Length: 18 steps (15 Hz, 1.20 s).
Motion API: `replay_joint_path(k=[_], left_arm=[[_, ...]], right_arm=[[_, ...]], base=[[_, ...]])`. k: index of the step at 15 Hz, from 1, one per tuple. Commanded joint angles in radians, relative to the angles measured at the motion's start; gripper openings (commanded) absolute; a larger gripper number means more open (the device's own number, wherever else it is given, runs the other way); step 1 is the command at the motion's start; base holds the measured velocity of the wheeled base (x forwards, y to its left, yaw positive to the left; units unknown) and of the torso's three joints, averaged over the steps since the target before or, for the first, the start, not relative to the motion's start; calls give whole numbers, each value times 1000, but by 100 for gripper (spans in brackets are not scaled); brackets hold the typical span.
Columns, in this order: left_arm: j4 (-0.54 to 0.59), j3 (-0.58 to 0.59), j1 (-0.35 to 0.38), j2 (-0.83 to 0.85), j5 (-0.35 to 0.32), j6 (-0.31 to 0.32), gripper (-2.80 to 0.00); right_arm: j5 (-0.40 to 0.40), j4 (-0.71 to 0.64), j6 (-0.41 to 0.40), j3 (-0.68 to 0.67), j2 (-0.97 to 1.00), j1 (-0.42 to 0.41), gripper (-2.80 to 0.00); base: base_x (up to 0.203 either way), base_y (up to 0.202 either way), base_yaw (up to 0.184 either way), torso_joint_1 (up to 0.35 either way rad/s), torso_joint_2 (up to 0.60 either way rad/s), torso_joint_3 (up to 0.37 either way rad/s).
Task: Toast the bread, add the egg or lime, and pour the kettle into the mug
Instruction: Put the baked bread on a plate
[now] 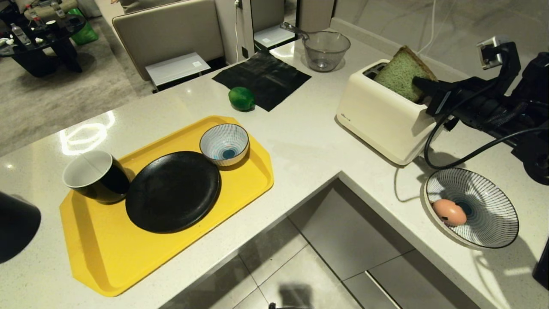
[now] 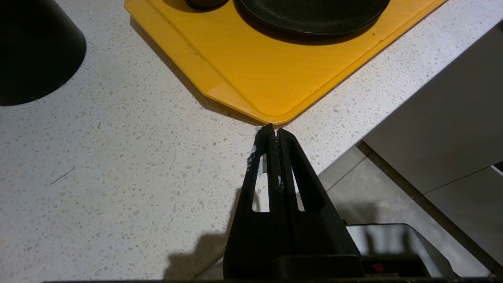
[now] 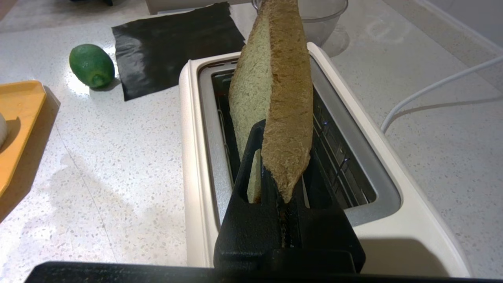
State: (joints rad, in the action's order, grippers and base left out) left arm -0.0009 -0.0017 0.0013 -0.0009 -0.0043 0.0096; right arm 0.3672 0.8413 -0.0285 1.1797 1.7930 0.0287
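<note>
My right gripper (image 3: 285, 157) is clamped on the bread (image 3: 275, 90), which stands tilted in the toaster (image 3: 196, 165) slot. My left gripper (image 2: 272, 131) is closed, empty, above the counter (image 2: 118, 177).

Pale speckled L-shaped counter (image 1: 309, 141), grey tiled floor (image 1: 300, 266), beige chair (image 1: 171, 30), grey carpet (image 1: 55, 103) beyond.

A yellow tray (image 1: 98, 253) at near left holds a black plate (image 1: 173, 191) and striped bowl (image 1: 224, 143). A white toaster (image 1: 381, 120) sits right. Far off: a glass bowl (image 1: 325, 50), a black cloth (image 1: 261, 78).

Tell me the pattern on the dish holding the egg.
Fine dark lines radiating from a blue centre on the white dish; head view.
</note>
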Motion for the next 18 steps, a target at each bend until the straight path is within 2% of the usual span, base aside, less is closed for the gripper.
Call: replay_joint_path(k=[1,3,5,7,13,18], left_arm=[[0,0,0,1,0,0,-280],[1,0,0,1,0,0,-280],[1,0,0,1,0,0,-280],[1,0,0,1,0,0,-280],[0,0,0,1,0,0,-280],[1,0,0,1,0,0,-280]], right_arm=[[3,8,-33,-21,-21,2,-280],[4,11,-119,-59,-55,3,-280],[1,17,-148,-89,-94,2,-280],[-4,58,-155,-121,-146,2,-280],[-140,79,-141,-126,-270,3,-280],[-175,75,-130,-118,-379,3,-280]], base=[[0,0,0,0,0,0],[0,0,0,0,0,0],[0,0,0,0,0,0],[0,0,0,0,0,0],[0,0,0,0,0,0],[0,0,0,0,0,0]])
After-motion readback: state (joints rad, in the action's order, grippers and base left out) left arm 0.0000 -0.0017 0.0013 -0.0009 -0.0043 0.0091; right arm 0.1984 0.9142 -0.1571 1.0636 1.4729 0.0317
